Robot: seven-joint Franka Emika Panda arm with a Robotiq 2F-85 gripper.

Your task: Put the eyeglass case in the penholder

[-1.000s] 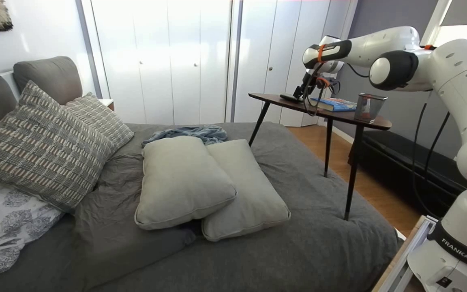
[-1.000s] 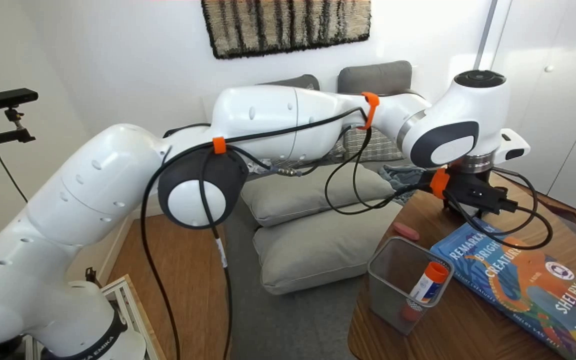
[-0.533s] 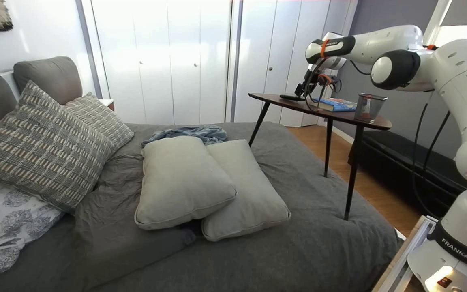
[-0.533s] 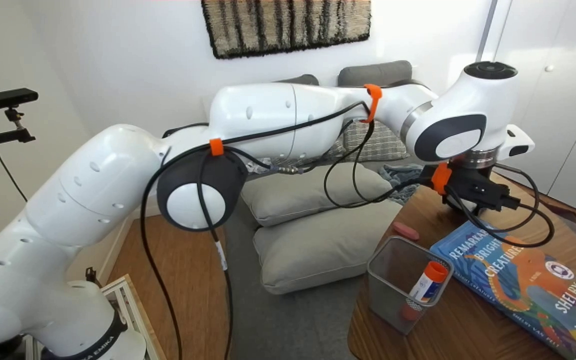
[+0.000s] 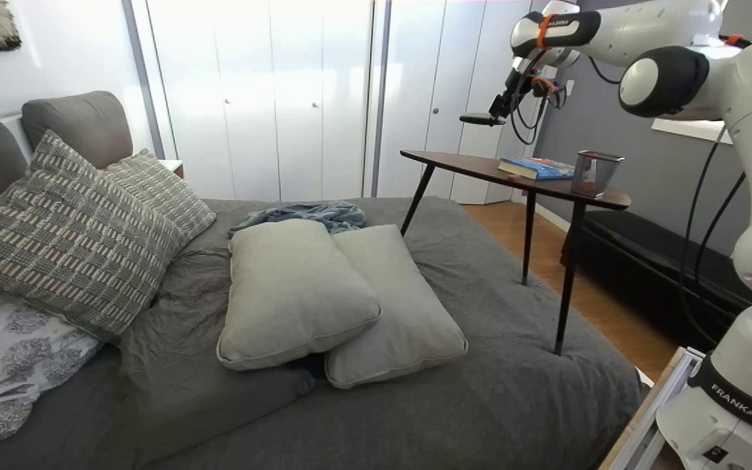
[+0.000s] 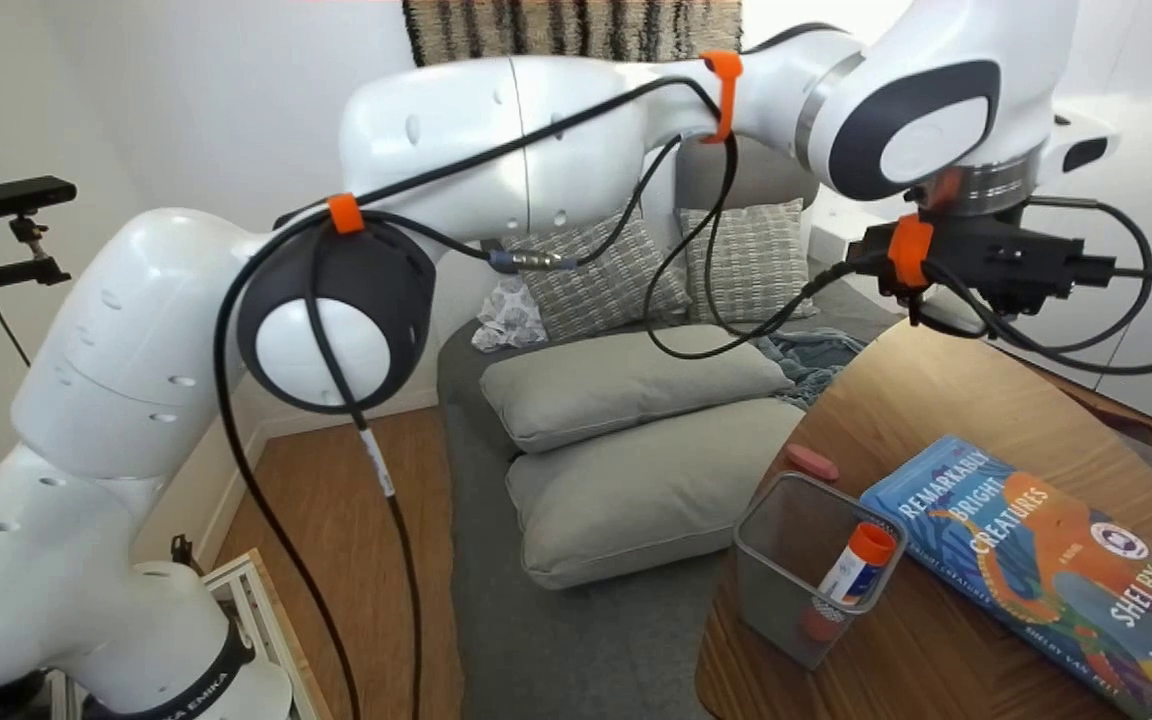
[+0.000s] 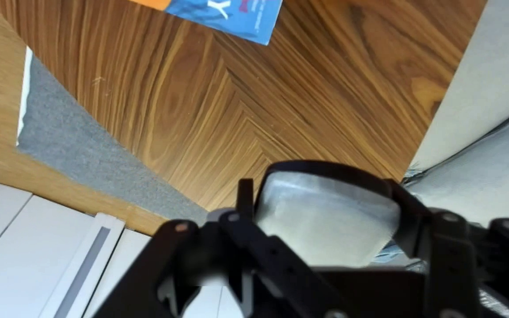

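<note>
Clearly, the picking-up part is done: the claw (image 7: 323, 194) is clamped on the case (image 5: 477, 119), with a finger to each side of it in the wrist view. In an exterior view the case hangs in the air, roughly level, with a gap down to the table (image 7: 281, 101) — so the first half of the job looks finished. Next out is the book (image 6: 1036, 570), lying flat, one corner showing at the top edge of the wrist view. Beyond that, near the table's end, stands the penholder (image 6: 776, 610), upright and open at the top. The case is not in it, and is well apart from it. An orange-capped tube (image 6: 851, 570) leans inside, towards one side, leaving part of the opening free.

What is left, as I judge it: carry the case across past the book, bring it over the opening, tip it on end, lower it and let go. The tipping looks the hardest step — held level like this, the case seems too long to drop straight in. Whether there is room for it beside the tube, I cannot tell.
</note>
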